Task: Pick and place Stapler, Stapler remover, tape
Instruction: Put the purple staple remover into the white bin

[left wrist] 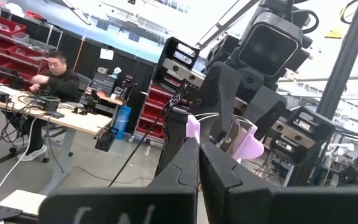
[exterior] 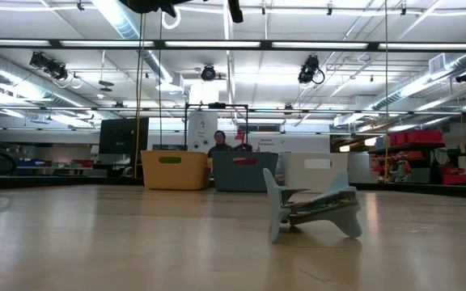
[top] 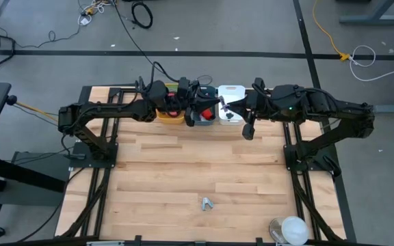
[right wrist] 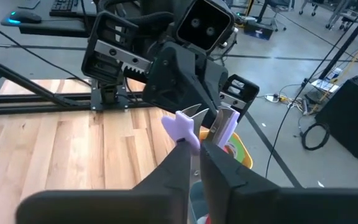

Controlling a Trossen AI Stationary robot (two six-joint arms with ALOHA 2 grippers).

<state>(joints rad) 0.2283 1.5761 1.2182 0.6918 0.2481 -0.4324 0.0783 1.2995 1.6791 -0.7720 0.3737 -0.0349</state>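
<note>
Currently both arms meet above the far edge of the counter (top: 197, 171), over a row of three bins: a yellow bin (top: 164, 117), a grey bin (top: 198, 121) and a white bin (top: 232, 91).

The left gripper (left wrist: 199, 149) has its fingers clenched together, with a lilac stapler remover (right wrist: 180, 127) pinched at their tips. The right gripper (right wrist: 196, 149) faces it from the opposite side. Its fingers are drawn in to a narrow gap and bear on the lower end of the same lilac stapler remover, so the item is grasped from both sides in mid-air above the bins. The item's metal claws show between its two lilac wings.

A second, grey stapler remover (exterior: 314, 206) lies alone on the near part of the counter, well apart from the bins and both arms. In the low view it rests tilted on its wings.

A pale round object (top: 289, 229) sits at the near right corner of the counter; its kind cannot be told.

Beyond the counter, a person (left wrist: 51, 78) sits at a desk.
</note>
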